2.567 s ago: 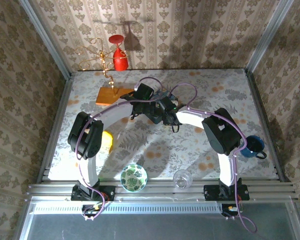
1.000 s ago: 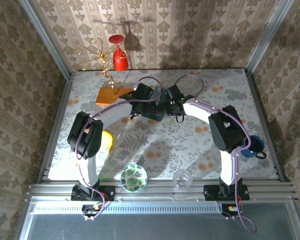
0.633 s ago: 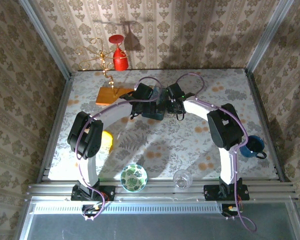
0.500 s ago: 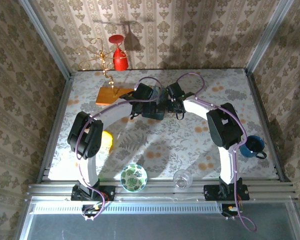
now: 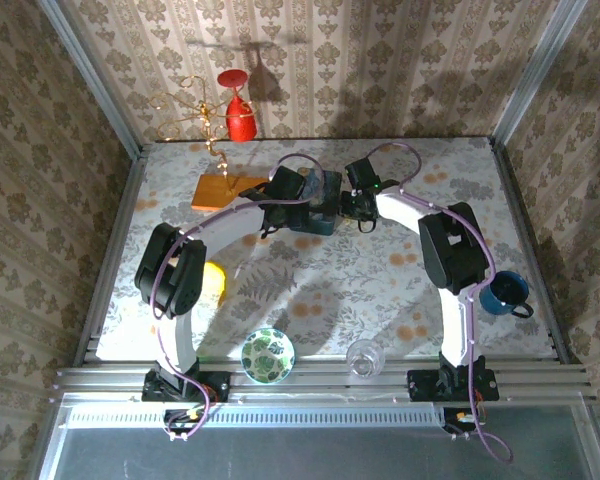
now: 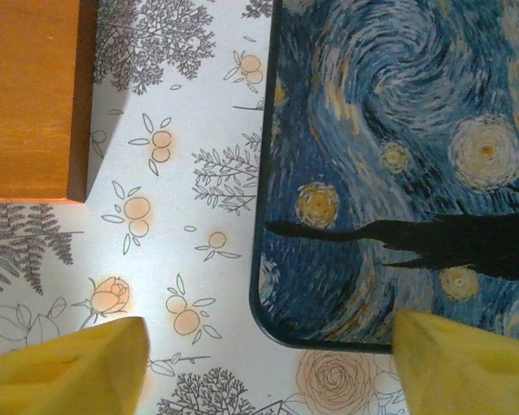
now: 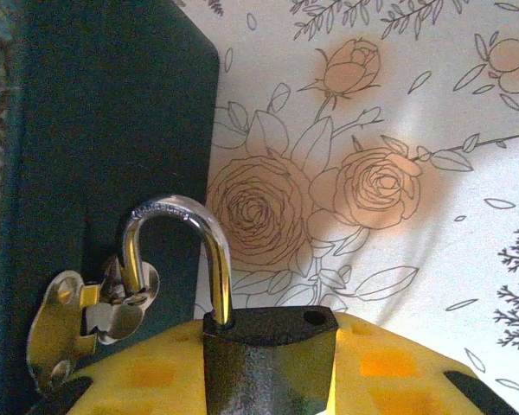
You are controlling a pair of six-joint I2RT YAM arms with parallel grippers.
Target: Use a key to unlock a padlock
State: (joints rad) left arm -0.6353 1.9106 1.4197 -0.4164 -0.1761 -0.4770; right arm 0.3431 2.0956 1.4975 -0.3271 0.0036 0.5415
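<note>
The right gripper (image 7: 268, 391) was closed on the dark body of the padlock (image 7: 268, 350), its yellow pads (image 7: 147, 380) pressed to either side. The shackle (image 7: 169, 212) stood raised: 1 leg sat in the body, and the other hole on top of the body was bare. That free leg ran down through the silvery hasp (image 7: 78, 324) on the side of the blue tin (image 7: 86, 130). By that I judged the unlocking itself done. What was left was to swing or lift the shackle clear of the hasp. The lock's underside was hidden between the pads, so I could not tell whether the key was in the keyhole.

The left gripper (image 6: 268, 367) hung wide apart with nothing between its 2 yellow fingertips (image 6: 69, 367), above the tin's painted lid edge and the flowered table (image 6: 173, 173). A wooden block (image 6: 30, 95) lay nearby.

The tin's lid was down, so its contents could not be seen. Near the arm bases, the patterned bowl (image 5: 268, 353) and the clear glass (image 5: 363, 358) appeared to hold nothing. The inside of the blue mug (image 5: 504, 292) was too dark to judge.
</note>
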